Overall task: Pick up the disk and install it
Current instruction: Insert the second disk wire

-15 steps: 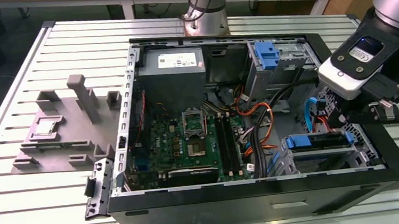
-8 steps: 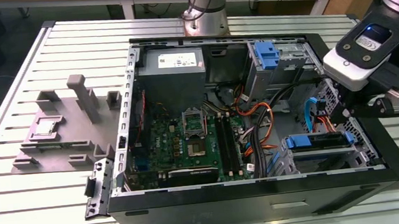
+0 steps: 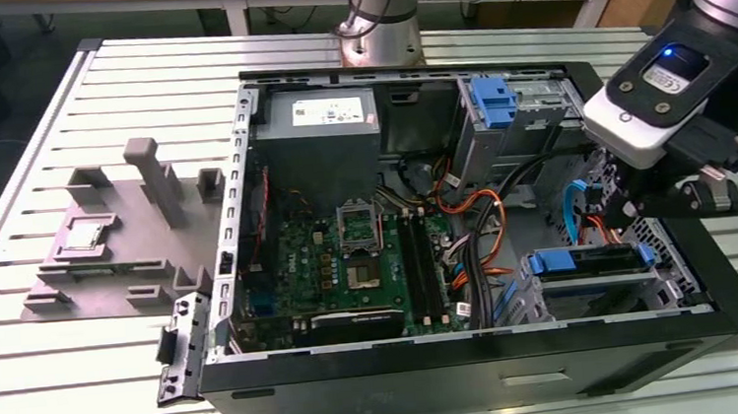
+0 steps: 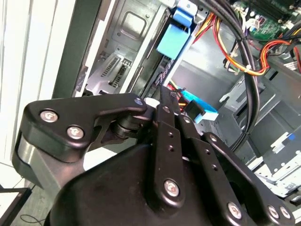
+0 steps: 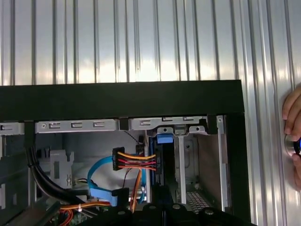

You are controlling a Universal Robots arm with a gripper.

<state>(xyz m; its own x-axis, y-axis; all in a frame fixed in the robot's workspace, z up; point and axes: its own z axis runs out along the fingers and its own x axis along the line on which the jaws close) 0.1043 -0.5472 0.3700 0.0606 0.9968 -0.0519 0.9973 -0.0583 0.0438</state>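
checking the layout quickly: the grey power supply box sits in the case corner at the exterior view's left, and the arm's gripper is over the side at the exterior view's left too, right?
Half right. The power supply box is at the exterior view's left, but that view shows the gripper at the right, among the cables by the drive bays.

A: Where's the disk (image 5: 162, 165) rn?

B: In the drive cage (image 5: 200, 160) at the case corner. It's on its edge, slotted in w/ the cage walls either side.

A: Looks?

B: Edge-on in the first wrist view, so just a thin dark slab w/ blue carrier plastic along it and a blue tab at the end nearest the case wall. The second wrist view shows the blue carrier end (image 4: 175, 40). In the exterior view it's a blue strip (image 3: 585, 259) across the cage top.
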